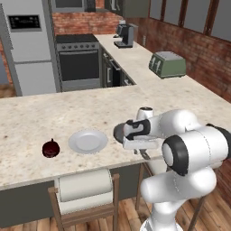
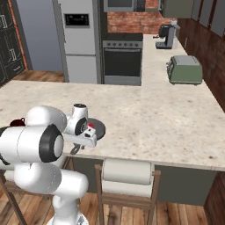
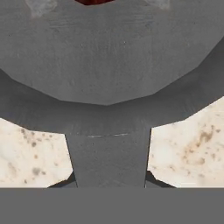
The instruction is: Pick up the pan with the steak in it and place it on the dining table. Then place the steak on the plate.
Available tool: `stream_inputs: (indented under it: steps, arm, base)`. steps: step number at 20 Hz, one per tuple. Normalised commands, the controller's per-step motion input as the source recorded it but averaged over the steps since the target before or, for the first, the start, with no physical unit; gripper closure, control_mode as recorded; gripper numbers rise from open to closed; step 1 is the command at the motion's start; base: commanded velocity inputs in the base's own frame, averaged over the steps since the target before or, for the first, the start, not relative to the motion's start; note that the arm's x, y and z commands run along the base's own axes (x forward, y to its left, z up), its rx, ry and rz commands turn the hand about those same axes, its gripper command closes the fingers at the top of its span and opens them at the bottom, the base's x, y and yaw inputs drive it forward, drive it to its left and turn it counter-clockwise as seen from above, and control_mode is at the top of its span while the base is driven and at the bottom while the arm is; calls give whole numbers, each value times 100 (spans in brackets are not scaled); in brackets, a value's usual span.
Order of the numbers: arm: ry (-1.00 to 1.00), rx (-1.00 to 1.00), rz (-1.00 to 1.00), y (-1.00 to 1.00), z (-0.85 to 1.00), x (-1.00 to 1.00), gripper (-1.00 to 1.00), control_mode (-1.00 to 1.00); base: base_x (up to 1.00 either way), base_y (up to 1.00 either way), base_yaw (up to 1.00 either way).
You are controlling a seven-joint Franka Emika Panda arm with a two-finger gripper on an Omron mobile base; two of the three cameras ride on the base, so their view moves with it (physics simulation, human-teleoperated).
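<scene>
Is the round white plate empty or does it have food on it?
Empty. The plate shows a bare pale surface on the dining table.

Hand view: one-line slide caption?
Gripper shut on the pan handle; pan resting on the speckled table, steak just visible at top.

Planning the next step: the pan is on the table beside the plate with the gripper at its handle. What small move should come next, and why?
Probably let go of the handle: the pan already rests on the table next to the plate, and the gripper is shut on the handle. The steak needs a free gripper.
</scene>
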Motion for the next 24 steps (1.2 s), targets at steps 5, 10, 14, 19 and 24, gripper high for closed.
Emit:
stream_inputs:
  steps: [5, 10, 14, 19, 24]
  arm:
    - [0, 0, -1, 0, -8, 33, 100, -100]
    - [0, -3, -1, 0, -14, 17, 100, -100]
    - [0, -5, 0, 0, -32, 9, 100, -100]
    - [0, -4, 0, 0, -24, 14, 100, -100]
    - [0, 0, 0, 0, -3, 2, -100, -100]
  base:
    - [0, 0, 0]
    - [0, 0, 0]
    - [0, 0, 0]
    - [0, 0, 0]
    - [0, 0, 0]
